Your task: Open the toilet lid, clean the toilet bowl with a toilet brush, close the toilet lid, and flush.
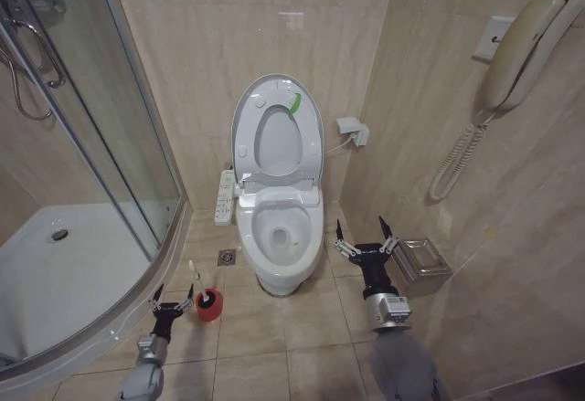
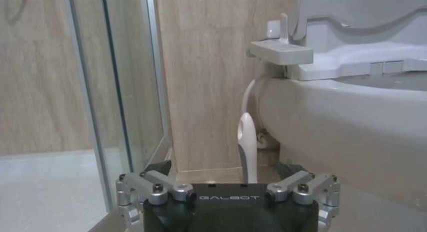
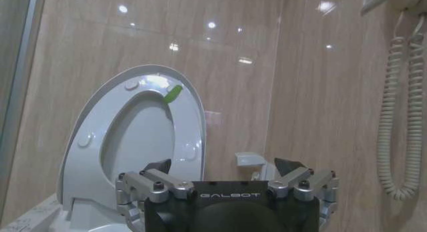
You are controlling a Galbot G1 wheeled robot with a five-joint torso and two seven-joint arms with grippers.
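The toilet lid [image 1: 277, 141] [image 3: 137, 137] stands upright against the back wall, with the ring seat raised against it and a green strip near its top. Below it the white toilet bowl [image 1: 279, 237] [image 2: 347, 132] lies uncovered. The toilet brush [image 1: 194, 278] stands in a red cup holder [image 1: 210, 308] on the floor, left of the bowl. My left gripper [image 1: 174, 293] [image 2: 225, 169] is open low at the brush. In the left wrist view the white handle [image 2: 247, 142] rises between its fingers. My right gripper [image 1: 360, 226] [image 3: 222, 165] hangs open and empty, right of the bowl.
A curved glass shower enclosure [image 1: 110, 145] bounds the left side. The button panel [image 1: 224, 195] [image 2: 281, 51] juts out on the bowl's left, with a floor drain [image 1: 227, 257] beneath it. A metal box [image 1: 422, 262] sits at the right wall below a wall phone [image 1: 521, 49] with a coiled cord [image 3: 393, 117].
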